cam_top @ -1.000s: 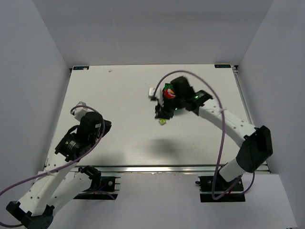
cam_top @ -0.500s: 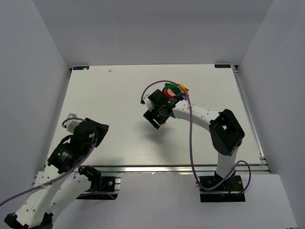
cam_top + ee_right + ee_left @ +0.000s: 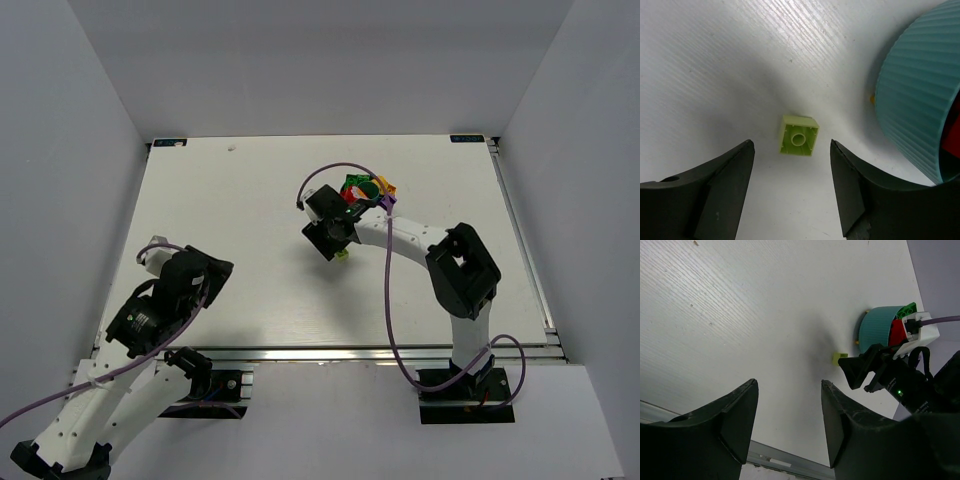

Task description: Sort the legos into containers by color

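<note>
I am holding my right pincer (image 3: 790, 147) with its two black fingers spread wide apart and nothing between them, low over the white wood-grain table (image 3: 715, 60). Just beyond the gap, a small lime-green square plastic brick (image 3: 799, 136) is lying on the table, its hollow underside with one round tube facing my wrist camera. Near it, to the right and not touching, the round teal ribbed plastic bowl (image 3: 920, 100) is standing, with a tiny orange bit (image 3: 872, 99) showing at its foot; I cannot tell what that is. I am keeping my left pincer (image 3: 788, 390) open and empty too, well apart from the bowl. From there, a red brick (image 3: 896, 332) and a green brick (image 3: 907, 309) are showing above the bowl's rim, partly behind my right wrist's white connector and purple cable (image 3: 945, 319).
</note>
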Controlling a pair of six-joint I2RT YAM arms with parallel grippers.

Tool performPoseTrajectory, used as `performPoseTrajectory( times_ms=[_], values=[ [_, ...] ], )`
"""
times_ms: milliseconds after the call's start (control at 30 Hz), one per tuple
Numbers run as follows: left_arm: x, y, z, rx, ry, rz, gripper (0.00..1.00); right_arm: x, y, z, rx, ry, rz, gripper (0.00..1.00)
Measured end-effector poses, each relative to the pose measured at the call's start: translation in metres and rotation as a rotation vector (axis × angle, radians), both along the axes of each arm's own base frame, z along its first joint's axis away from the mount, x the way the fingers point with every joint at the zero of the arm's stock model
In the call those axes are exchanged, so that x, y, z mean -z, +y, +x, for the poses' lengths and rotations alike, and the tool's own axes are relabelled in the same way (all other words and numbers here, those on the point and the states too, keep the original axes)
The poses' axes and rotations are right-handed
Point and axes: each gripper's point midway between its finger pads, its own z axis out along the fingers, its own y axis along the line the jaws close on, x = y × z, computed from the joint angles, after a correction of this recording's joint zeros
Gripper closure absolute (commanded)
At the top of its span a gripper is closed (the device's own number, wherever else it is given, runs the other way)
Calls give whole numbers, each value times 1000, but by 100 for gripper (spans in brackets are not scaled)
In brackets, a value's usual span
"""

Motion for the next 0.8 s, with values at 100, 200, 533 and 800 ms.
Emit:
performPoseTrajectory(
  times_ms=[100, 200, 533, 800],
  values=[
    [0, 0, 0, 0, -2, -1, 37, 3, -4, 5, 14, 1, -1, 35],
    [-1, 0, 1, 0, -4, -3, 37, 9, -8, 9, 27, 8, -9, 36],
    [-3, -1, 2, 0, -13, -8, 37, 31, -12, 12, 31, 39, -27, 42],
    [0, -2, 2, 1, -8, -7, 37, 37, -10, 8, 13, 68, -13, 56]
  ],
)
